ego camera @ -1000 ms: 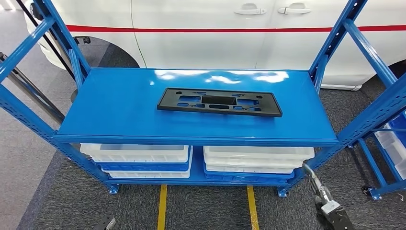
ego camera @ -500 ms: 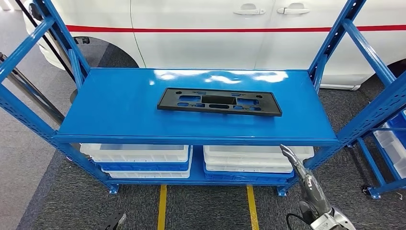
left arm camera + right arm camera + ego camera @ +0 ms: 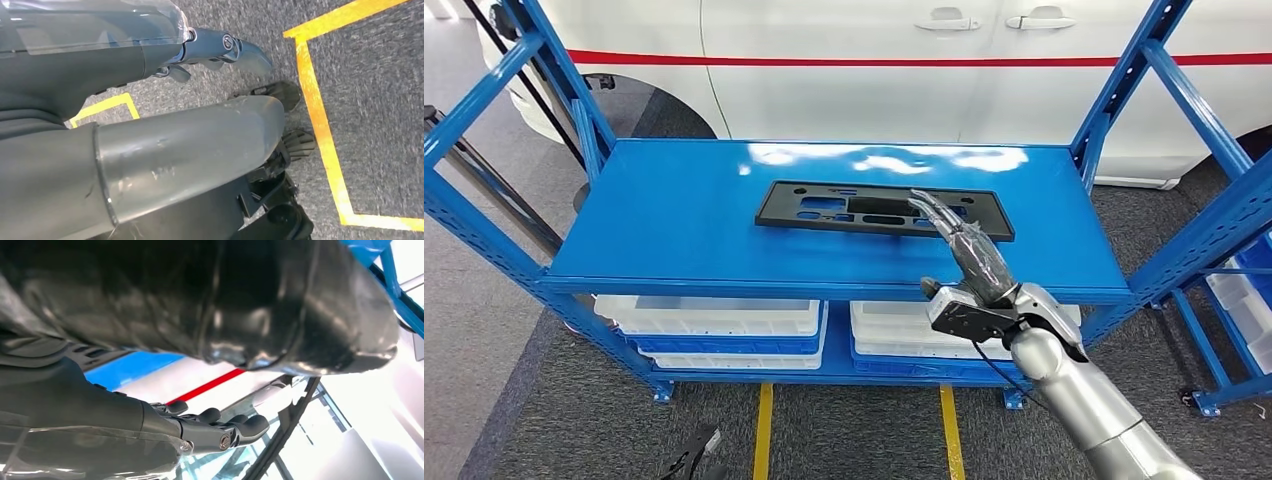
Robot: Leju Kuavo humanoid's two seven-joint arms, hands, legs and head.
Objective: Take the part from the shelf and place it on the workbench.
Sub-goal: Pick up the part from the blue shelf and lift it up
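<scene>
In the last second I have raised my right hand [image 3: 972, 262] from below the shelf [image 3: 674, 230] to its front edge; fingers extended, apart, holding nothing, tips over the part [image 3: 844, 208], which lies untouched mid-shelf. Grasp pending.

One black part [image 3: 882, 210], one blue shelf [image 3: 674, 230], four white bins [image 3: 714, 318], one white car [image 3: 844, 70]

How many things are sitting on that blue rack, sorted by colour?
Black: 1, the flat part on the top shelf.
White: 4 trays, two in the left stack and two in the right stack.
Blue: 2 trays, one in each stack.
Total: 7, though the right stack is partly hidden by the right hand.
</scene>
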